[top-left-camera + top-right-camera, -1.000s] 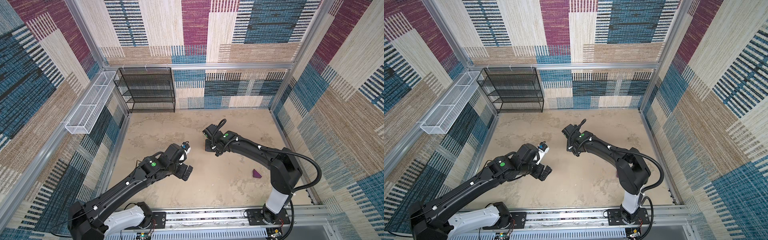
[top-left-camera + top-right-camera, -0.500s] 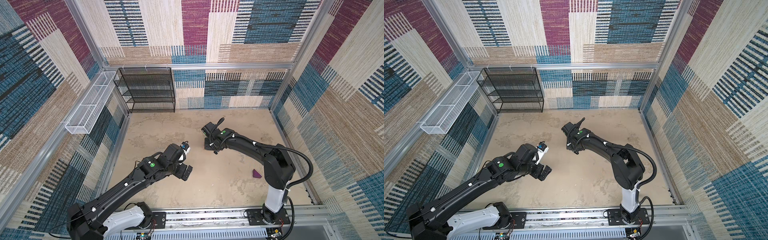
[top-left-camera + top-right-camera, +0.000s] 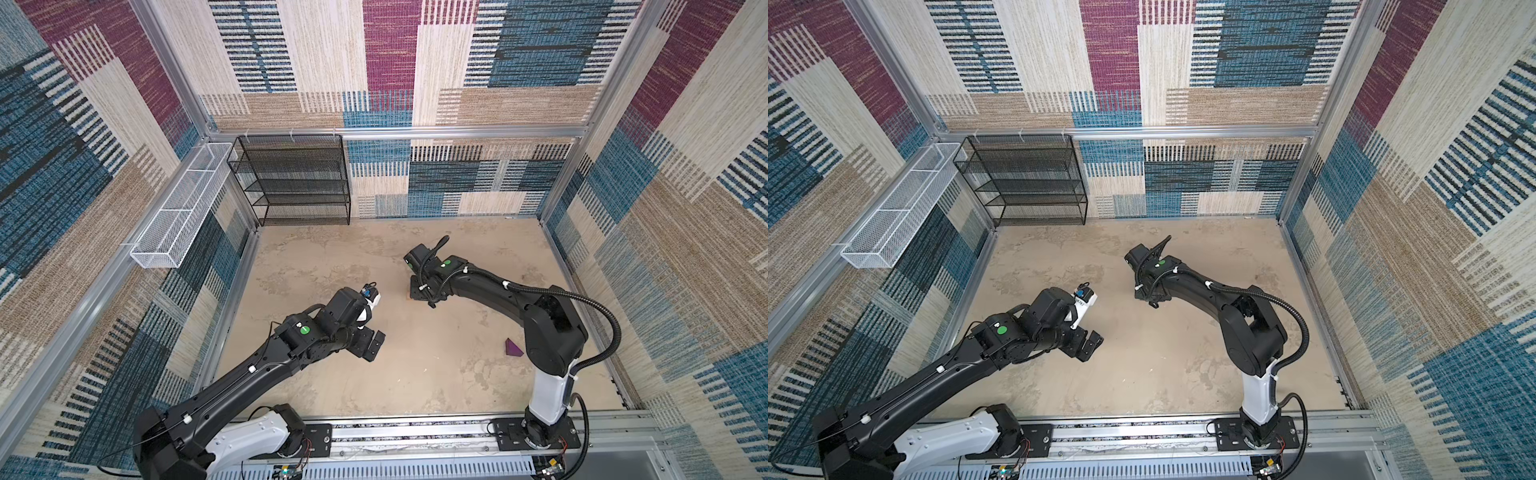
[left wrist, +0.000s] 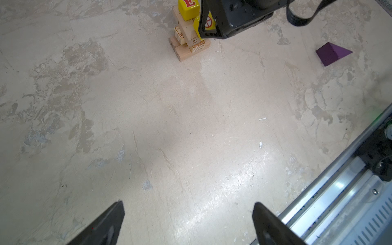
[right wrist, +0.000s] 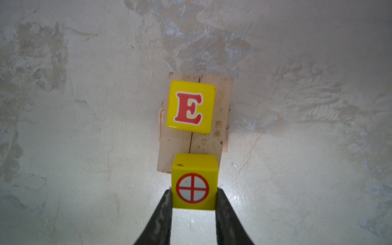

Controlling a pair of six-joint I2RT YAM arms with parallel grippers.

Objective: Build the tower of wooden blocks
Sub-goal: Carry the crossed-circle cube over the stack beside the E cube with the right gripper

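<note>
The tower (image 4: 186, 45) is a stack of crossed tan planks (image 5: 221, 118) with a yellow cube marked E (image 5: 191, 107) on top. My right gripper (image 5: 194, 192) is shut on a second yellow cube (image 5: 194, 182) with a red crossed circle. It holds that cube over the planks' end, beside the E cube (image 4: 188, 9); I cannot tell whether the cube touches the planks. The purple wedge (image 3: 513, 348) lies alone on the floor (image 4: 332, 54). My left gripper (image 4: 188, 203) hangs open and empty over bare floor, left of the tower (image 3: 372, 345). In both top views the right gripper (image 3: 1148, 297) hides the tower.
A black wire shelf (image 3: 299, 178) stands at the back left against the wall. A white wire basket (image 3: 178, 216) hangs on the left wall. A metal rail (image 3: 415, 432) carrying both arm bases runs along the front edge. Patterned walls close in the back, left and right sides.
The right arm's elbow has swung a little to the left, while its gripper and the held cube have barely shifted. The left arm has not moved.
</note>
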